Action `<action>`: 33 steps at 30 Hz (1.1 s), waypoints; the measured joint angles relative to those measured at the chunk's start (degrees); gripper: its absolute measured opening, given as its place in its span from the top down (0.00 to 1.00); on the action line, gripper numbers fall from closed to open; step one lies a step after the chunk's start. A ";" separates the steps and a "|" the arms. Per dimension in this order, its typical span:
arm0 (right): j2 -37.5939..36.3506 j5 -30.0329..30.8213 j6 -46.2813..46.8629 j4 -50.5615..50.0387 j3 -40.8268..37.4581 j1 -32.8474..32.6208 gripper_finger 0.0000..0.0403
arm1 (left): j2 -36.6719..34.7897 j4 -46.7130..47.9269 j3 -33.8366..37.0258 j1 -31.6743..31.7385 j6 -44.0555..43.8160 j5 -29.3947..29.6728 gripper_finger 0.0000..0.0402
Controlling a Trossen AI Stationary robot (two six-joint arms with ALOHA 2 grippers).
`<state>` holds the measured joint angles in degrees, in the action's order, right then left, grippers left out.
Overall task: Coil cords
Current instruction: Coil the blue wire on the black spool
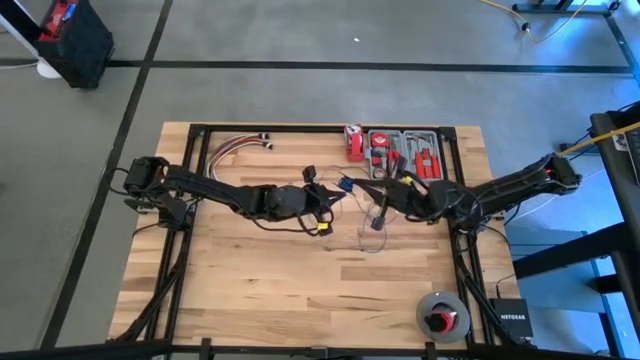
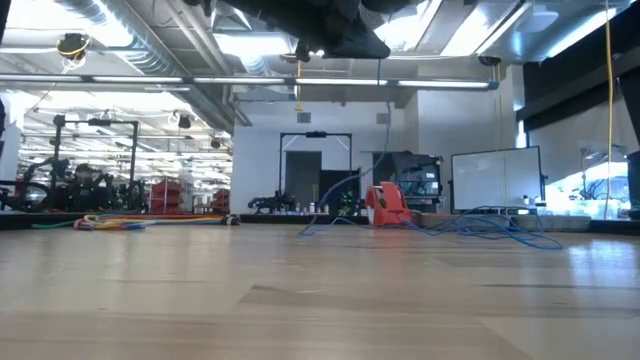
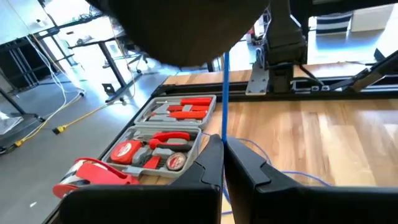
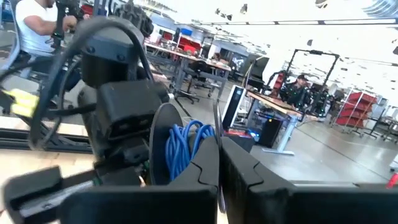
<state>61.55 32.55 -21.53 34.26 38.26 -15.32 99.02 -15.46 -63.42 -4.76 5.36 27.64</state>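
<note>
cord [image 3: 225, 93]: thin, limp, light, slips easily | my left fingers [image 3: 214, 163] pinch it taut | right fingers [image 4: 211, 163] pressed together by the coiled bundle | regrip near loops

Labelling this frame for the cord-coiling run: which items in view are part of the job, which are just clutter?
Job:
- blue cord, pinched in the shut left gripper
- coiled blue loops at the shut right gripper

Clutter:
- red tool kit
- red tape measure
- multicoloured wire bundle
- grey spool
</note>
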 joint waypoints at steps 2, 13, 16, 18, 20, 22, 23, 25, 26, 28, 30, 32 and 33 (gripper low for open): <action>-0.08 0.06 -0.39 0.35 0.00 -0.16 0.99 | 0.03 0.71 0.06 0.01 0.04 0.02 1.00; -0.10 -0.22 -1.11 0.64 0.00 -0.52 0.99 | 0.05 9.05 0.09 0.06 -1.71 0.63 1.00; -0.10 -0.56 -1.23 0.99 0.00 -0.52 0.99 | 0.05 10.46 0.09 0.09 -1.94 0.63 1.00; -0.10 -0.56 -1.24 1.01 0.00 -0.52 0.99 | 0.07 11.58 0.09 0.10 -1.94 0.63 1.00; -0.10 -0.58 -1.24 0.97 0.00 -0.52 0.99 | 0.07 13.42 0.09 0.18 -1.93 0.64 1.00; -0.10 -0.60 -1.24 0.92 0.00 -0.52 0.99 | 0.07 15.89 0.09 0.34 -1.90 0.67 1.00; -0.10 -0.60 -1.24 0.89 0.00 -0.53 0.99 | 0.07 17.22 0.08 0.46 -1.95 0.70 1.00; -0.10 -0.58 -1.24 0.79 0.00 -0.53 0.99 | 0.09 19.66 0.09 0.69 -2.00 1.19 1.00; -0.10 -0.58 -1.24 0.65 0.00 -0.52 0.99 | 0.09 20.97 0.09 0.76 -2.03 1.47 1.00; -0.10 -0.60 -1.24 0.62 0.00 -0.54 0.99 | 0.09 23.62 0.09 0.82 -2.03 1.75 1.00; -0.10 -0.60 -1.24 0.64 0.00 -0.52 0.99 | 0.12 25.65 0.09 0.84 -1.97 1.84 1.00; -0.10 -0.64 -1.24 0.67 0.00 -0.54 0.99 | -0.08 26.33 0.13 0.82 -1.96 1.86 1.00; -0.10 -0.63 -1.24 0.88 0.00 -0.54 0.99 | -0.44 26.20 0.17 0.82 -1.96 1.86 1.00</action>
<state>61.45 31.92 -22.77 35.14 38.26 -15.86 98.58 10.73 -63.24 -3.95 3.40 29.50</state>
